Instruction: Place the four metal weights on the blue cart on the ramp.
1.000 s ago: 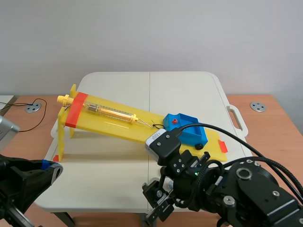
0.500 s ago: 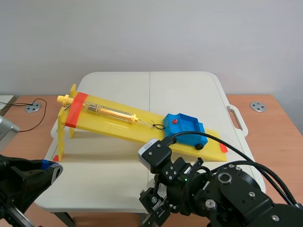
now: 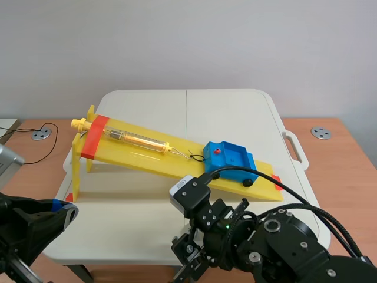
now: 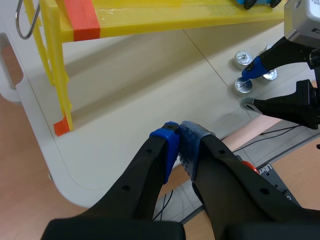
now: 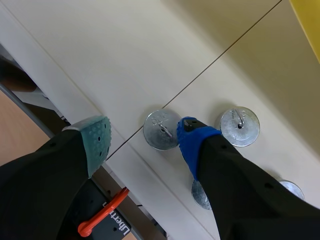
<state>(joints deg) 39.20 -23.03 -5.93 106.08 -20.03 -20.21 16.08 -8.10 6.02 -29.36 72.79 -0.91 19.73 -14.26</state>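
Several flat round metal weights lie on the white table near its front edge. In the right wrist view my right gripper (image 5: 145, 140) is open over them: one weight (image 5: 161, 129) lies between its fingers, close to the blue pad (image 5: 192, 142). Another weight (image 5: 239, 126) lies just past that finger, and two more (image 5: 292, 190) show partly beside it. In the scene view the right arm hides the weights. The blue cart (image 3: 228, 159) sits low on the yellow ramp (image 3: 141, 154). My left gripper (image 4: 179, 141) is shut on nothing above the table's front left corner.
The ramp's yellow legs (image 4: 60, 75) stand ahead of the left gripper. A spring scale (image 3: 138, 140) lies along the ramp, hooked to the cart. The white table's handle (image 3: 294, 147) sticks out at the right. Wooden desk surrounds the table.
The right arm has shifted left and toward the table's front edge, uncovering the cart. The left arm has not moved.
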